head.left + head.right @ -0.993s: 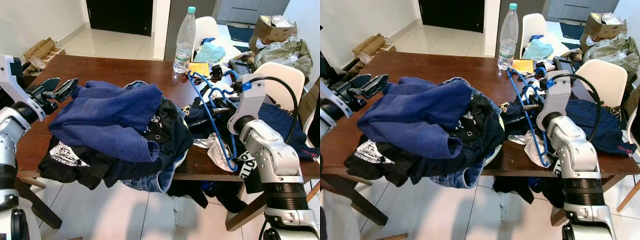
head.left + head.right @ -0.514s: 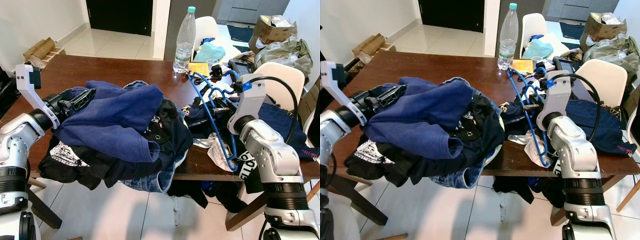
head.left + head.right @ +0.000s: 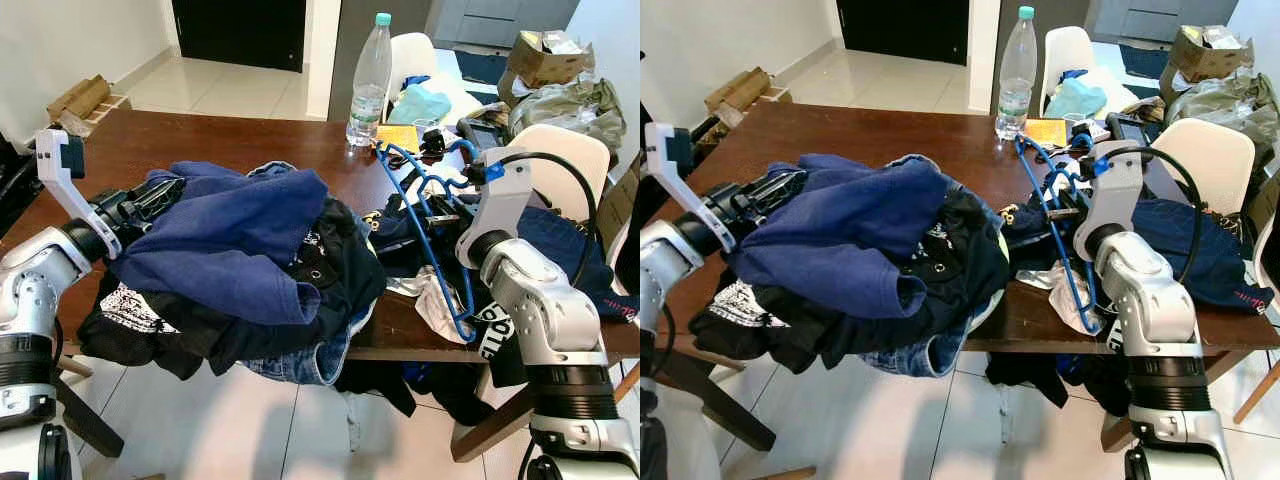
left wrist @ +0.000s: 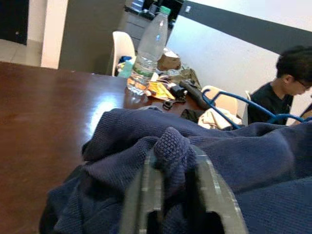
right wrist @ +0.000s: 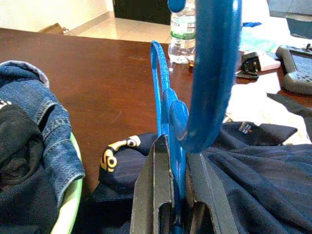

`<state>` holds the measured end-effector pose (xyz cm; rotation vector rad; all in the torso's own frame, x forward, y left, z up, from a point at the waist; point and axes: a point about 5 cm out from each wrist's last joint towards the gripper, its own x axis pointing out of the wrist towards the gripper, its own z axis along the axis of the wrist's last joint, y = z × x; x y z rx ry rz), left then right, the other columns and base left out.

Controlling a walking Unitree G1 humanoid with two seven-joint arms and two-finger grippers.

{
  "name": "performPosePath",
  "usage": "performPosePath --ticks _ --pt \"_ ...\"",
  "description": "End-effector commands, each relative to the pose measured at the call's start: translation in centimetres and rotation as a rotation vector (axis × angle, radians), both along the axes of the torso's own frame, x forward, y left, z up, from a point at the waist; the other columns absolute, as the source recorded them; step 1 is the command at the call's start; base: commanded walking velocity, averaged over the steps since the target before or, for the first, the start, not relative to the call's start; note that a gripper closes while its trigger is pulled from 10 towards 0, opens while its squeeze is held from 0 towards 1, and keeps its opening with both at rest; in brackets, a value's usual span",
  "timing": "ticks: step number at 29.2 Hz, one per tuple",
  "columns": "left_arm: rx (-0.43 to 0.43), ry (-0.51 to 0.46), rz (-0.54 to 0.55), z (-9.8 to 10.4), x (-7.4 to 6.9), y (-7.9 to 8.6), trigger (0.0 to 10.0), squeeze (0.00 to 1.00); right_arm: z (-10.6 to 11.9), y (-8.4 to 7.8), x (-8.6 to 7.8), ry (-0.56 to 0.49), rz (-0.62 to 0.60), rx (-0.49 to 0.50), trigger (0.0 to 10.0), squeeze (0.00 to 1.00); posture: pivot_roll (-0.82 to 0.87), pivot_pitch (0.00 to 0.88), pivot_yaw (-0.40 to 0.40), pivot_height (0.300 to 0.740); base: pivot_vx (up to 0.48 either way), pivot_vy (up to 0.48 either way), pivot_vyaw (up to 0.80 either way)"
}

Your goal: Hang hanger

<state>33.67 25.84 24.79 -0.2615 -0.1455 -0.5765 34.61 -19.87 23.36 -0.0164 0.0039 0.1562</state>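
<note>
1. the blue hanger (image 3: 432,235) is thin, glossy plastic with a curved hook at its top; it stands right of centre in the left eye view, its long bar slanting down toward the table's near edge.
2. the right gripper (image 5: 176,195) has its two black fingers pinched narrow on the hanger's neck, just under the hook.
3. under the hanger lie dark clothes and a white crumpled cloth (image 3: 432,300), at the lower right part of the wooden table (image 3: 230,140).
4. a navy sweater (image 3: 225,240) tops a heap of clothes at the frame's centre, over black garments and jeans (image 3: 310,360) that droop over the near edge.
5. the left gripper (image 4: 176,195), at the left side of the frame, has its fingers closed on a fold of the navy sweater.
6. a water bottle (image 3: 368,80) stands at upper centre, with white chairs (image 3: 560,160) behind and to the right.
7. a person (image 4: 282,83) sits at the right of the left wrist view.
</note>
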Motion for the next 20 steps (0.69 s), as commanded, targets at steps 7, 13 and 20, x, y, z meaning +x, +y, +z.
performPosePath --ticks 7,13,20 --pt "0.044 -0.029 -0.04 0.8 -0.5 -0.6 0.2 0.0 0.7 -0.2 0.0 -0.02 -0.006 -0.004 10.0 0.0 0.06 0.091 -0.061 0.74 0.0 0.0 0.0" --pt "0.104 -0.171 0.065 5.1 -0.6 0.1 6.8 0.0 0.7 -0.1 0.0 -0.02 -0.006 -0.003 10.0 0.0 0.07 0.09 -0.062 0.74 0.0 0.0 0.0" --pt "0.096 -0.369 0.504 11.9 -0.6 4.5 10.0 0.0 0.7 0.1 0.1 -0.021 -0.002 0.002 10.0 0.0 0.08 0.083 -0.058 0.74 0.0 0.0 0.0"
